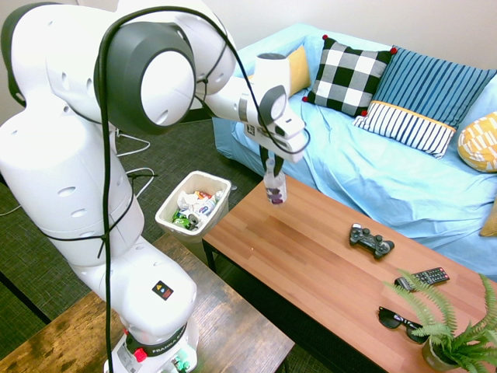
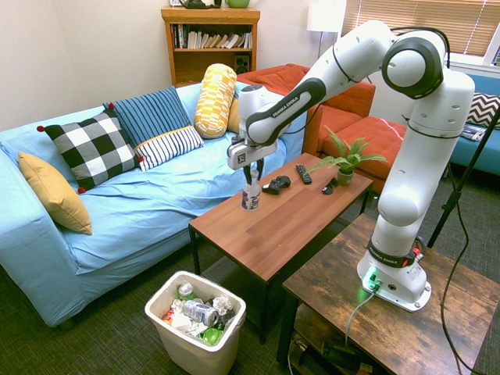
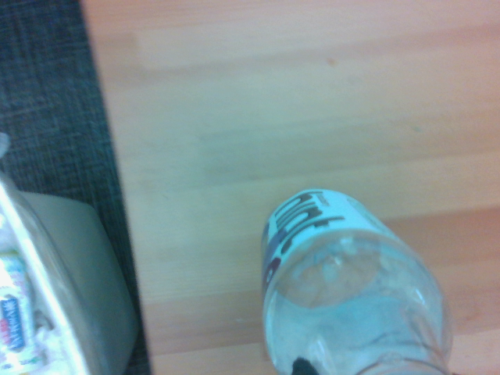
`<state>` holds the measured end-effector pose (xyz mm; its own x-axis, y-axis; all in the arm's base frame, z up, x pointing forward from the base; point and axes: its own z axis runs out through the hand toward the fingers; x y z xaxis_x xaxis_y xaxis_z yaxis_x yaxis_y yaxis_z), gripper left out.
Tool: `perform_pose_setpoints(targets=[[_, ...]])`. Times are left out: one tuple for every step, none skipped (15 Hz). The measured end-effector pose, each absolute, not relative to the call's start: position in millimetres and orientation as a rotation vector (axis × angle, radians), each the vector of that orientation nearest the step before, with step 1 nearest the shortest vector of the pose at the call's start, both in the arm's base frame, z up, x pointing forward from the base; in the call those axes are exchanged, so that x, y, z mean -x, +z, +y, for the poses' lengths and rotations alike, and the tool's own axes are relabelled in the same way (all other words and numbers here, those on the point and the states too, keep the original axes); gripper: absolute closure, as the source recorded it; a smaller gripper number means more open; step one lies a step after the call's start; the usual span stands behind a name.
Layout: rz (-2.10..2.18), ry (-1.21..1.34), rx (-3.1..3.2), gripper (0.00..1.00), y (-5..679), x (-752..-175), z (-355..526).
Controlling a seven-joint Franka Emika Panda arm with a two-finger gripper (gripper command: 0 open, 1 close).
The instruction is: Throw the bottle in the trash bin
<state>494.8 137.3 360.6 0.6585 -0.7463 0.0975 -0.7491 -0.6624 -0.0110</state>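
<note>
End effector clamped on the neck of the clear plastic water bottle, bottle roughly upright above the wooden bench, white trash bin beside the bench, holding cans and wrappers

Bottle: cut off by the wrist view's edge; large label print slightly blurred, but legible. Trash bin: partly outside that view. Plant: fronds cropped in the first exterior view.

Bottle over wooden tabletop; bin near tabletop edge.
</note>
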Motion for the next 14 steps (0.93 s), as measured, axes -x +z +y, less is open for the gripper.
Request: perform_pose_setpoints(targets=[[-1.234, 0.185, -2.857, 1.00, 367, -497, 169], [-1.187, 0.207, -2.879, 1.00, 367, -498, 202], [-1.129, 0.219, -2.907, 1.00, 363, -497, 239], [-1.072, 0.230, -2.933, 1.00, 356, -494, 277], [-1.012, 0.243, -2.957, 1.00, 348, -489, 313], [-0.956, 0.248, -2.976, 1.00, 337, -482, 348], [-0.909, 0.237, -2.990, 1.00, 326, -475, 376], [-0.863, 0.214, -2.997, 1.00, 313, -466, 399], [-0.821, 0.188, -2.998, 1.00, 298, -456, 418], [-0.783, 0.166, -2.997, 1.00, 284, -448, 432], [-0.748, 0.153, -2.991, 1.00, 270, -442, 441], [-0.725, 0.144, -2.983, 1.00, 257, -440, 446], [-0.714, 0.131, -2.978, 1.00, 246, -441, 449], [-0.703, 0.122, -2.974, 0.00, 237, -442, 453]])
